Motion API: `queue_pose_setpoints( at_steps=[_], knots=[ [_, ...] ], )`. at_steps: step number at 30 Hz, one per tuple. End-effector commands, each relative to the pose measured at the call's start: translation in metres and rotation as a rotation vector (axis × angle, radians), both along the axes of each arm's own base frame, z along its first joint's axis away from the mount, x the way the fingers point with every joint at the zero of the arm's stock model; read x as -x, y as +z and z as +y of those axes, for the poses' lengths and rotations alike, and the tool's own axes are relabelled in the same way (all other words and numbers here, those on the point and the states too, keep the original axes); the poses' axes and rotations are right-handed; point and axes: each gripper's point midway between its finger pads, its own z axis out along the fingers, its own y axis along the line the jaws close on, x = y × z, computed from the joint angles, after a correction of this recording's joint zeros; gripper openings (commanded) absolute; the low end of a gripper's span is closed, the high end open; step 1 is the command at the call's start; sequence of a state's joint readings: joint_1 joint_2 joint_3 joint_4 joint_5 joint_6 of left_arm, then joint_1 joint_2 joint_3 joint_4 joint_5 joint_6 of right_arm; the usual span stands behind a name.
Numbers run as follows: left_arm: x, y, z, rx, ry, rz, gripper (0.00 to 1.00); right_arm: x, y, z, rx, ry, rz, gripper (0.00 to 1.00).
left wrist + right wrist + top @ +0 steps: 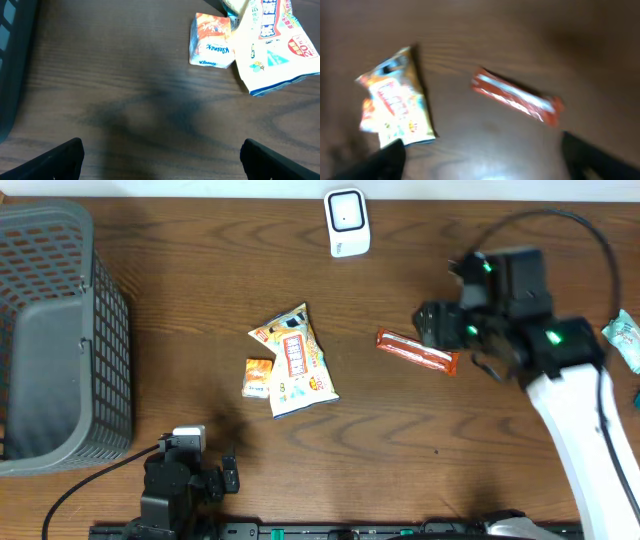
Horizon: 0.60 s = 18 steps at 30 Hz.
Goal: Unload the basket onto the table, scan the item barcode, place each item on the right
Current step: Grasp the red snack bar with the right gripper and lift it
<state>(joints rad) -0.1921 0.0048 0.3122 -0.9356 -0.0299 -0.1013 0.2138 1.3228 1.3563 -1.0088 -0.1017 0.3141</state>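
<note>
The white barcode scanner (347, 222) stands at the table's far edge. A red-orange snack bar (416, 352) lies flat on the wood, and in the blurred right wrist view the bar (517, 97) sits just ahead of the jaws. My right gripper (482, 150) is open with nothing between its fingers and hovers at the bar's right end (432, 328). A yellow-and-white snack bag (295, 360) and a small orange tissue pack (258, 376) lie mid-table. My left gripper (162, 152) is open and empty near the front edge, well short of the tissue pack (212, 40). No barcode shows.
A grey plastic basket (55, 340) fills the left side of the table. A teal packet (625, 338) lies at the right edge, behind the right arm. Bare wood stretches between the left gripper and the snack bag (275, 45).
</note>
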Motion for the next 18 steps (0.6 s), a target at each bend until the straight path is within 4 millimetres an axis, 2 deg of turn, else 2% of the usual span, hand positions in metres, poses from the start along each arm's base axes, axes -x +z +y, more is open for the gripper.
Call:
queue_pose_setpoints(
  at_steps=[1, 3, 7, 8, 9, 10, 11, 14, 18],
  knots=[
    [0.001, -0.001, 0.001, -0.005, 0.004, 0.003, 1.00, 0.015, -0.032, -0.044, 0.017, -0.470, 0.125, 0.99],
    [0.001, -0.001, 0.001, -0.005, 0.004, 0.003, 1.00, 0.021, -0.043, -0.046, -0.053, -0.622, 0.172, 0.99],
    [0.001, -0.001, 0.001, -0.005, 0.004, 0.003, 1.00, 0.028, -0.071, -0.036, -0.215, -0.851, 0.275, 0.99],
    [0.001, -0.001, 0.001, -0.005, 0.004, 0.003, 1.00, 0.028, -0.077, -0.035, -0.236, -0.882, 0.283, 0.86],
    [0.001, -0.001, 0.001, -0.005, 0.004, 0.003, 1.00, 0.027, -0.084, -0.034, -0.246, -0.906, 0.292, 0.65],
    [0.001, -0.001, 0.001, -0.005, 0.004, 0.003, 1.00, 0.029, -0.091, -0.034, -0.258, -0.935, 0.312, 0.58],
    [0.001, -0.001, 0.001, -0.005, 0.004, 0.003, 1.00, 0.031, -0.099, -0.033, -0.273, -0.981, 0.330, 0.57],
    [0.001, -0.001, 0.001, -0.005, 0.004, 0.003, 1.00, 0.035, -0.121, -0.032, -0.337, -1.140, 0.380, 0.83],
    [0.001, -0.001, 0.001, -0.005, 0.004, 0.003, 1.00, 0.022, -0.148, -0.026, -0.413, -1.207, 0.379, 0.99]
  ],
)
